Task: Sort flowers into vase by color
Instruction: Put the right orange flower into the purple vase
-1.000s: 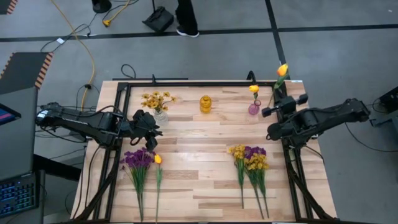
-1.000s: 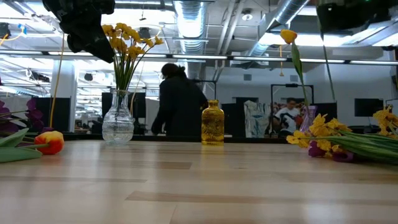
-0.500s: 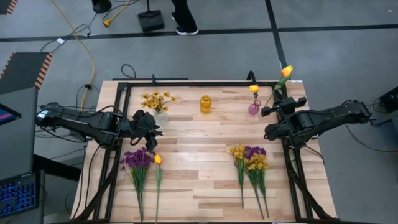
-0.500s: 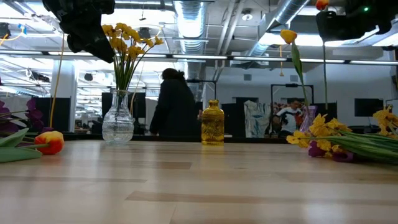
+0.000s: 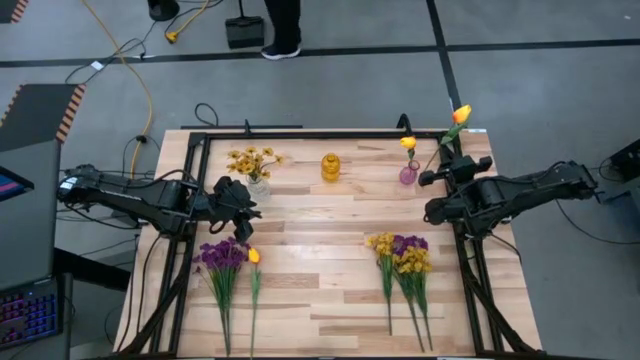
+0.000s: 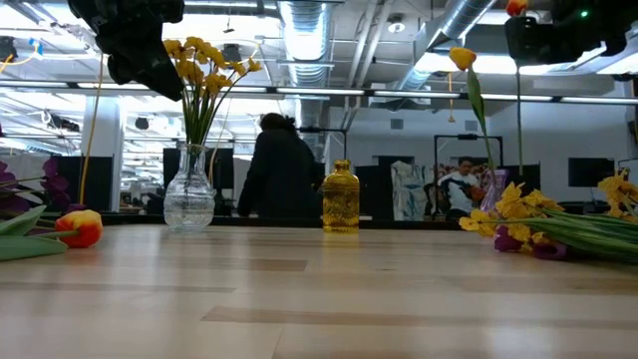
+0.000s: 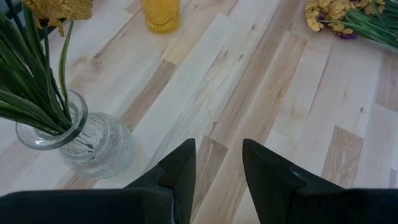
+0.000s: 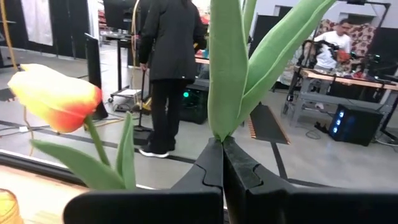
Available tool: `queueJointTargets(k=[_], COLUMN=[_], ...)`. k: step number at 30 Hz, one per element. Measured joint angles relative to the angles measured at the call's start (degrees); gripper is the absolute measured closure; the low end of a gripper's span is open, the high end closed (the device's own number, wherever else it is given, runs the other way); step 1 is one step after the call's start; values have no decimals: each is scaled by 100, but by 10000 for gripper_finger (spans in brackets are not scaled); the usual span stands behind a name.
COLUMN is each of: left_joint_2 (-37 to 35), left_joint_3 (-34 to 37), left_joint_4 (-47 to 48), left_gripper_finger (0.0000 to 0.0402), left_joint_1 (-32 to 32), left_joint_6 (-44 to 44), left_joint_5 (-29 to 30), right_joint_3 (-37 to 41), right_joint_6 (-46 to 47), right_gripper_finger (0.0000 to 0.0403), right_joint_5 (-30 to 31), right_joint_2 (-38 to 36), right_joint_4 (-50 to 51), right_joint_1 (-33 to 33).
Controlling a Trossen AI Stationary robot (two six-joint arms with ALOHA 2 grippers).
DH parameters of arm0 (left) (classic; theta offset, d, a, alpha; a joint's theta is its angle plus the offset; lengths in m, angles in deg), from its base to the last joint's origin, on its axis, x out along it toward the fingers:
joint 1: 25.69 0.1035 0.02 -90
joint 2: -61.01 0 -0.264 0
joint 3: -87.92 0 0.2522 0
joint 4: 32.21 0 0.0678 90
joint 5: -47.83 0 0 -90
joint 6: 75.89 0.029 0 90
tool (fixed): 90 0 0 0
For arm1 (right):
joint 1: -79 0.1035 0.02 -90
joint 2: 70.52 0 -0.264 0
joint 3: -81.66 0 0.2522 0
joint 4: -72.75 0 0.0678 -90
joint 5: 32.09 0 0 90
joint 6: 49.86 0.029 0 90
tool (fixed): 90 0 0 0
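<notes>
R pincer is clenched on a tulip stem, held high by the pink vase at far right of the surface. L pincer sits part-open, empty, near the clear vase. Risk: long stem sways, misses the narrow neck or tips the vase.

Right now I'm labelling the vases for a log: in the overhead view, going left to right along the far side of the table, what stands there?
Clear vase with yellow blossoms → amber vase → pink vase holding one tulip.
</notes>
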Motion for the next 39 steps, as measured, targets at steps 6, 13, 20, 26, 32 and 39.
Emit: queueJointTargets(k=[6,13,20,26,32,39], left_joint_2=[-2,-1,-1,-1,-1,-2], left_joint_3=[0,0,0,0,0,0], left_joint_4=[2,1,0,0,1,2], left_gripper_finger=[283,283,283,283,283,283], left_joint_1=[2,1,2,1,0,2], left_joint_6=[0,0,1,1,2,2], left_joint_5=[2,2,38,68,68,71], right_joint_3=[0,-66,-365,-376,-376,-376], right_joint_6=[-7,-23,-365,-275,-275,-118], right_gripper_finger=[382,382,382,382,382,382], right_joint_5=[0,-2,0,-2,-2,-2], right_joint_2=[0,-46,-55,-55,-55,-52], right_joint_4=[-127,-130,-135,-165,-440,-487], right_joint_1=[-193,-353,-479,-630,-775,-947])
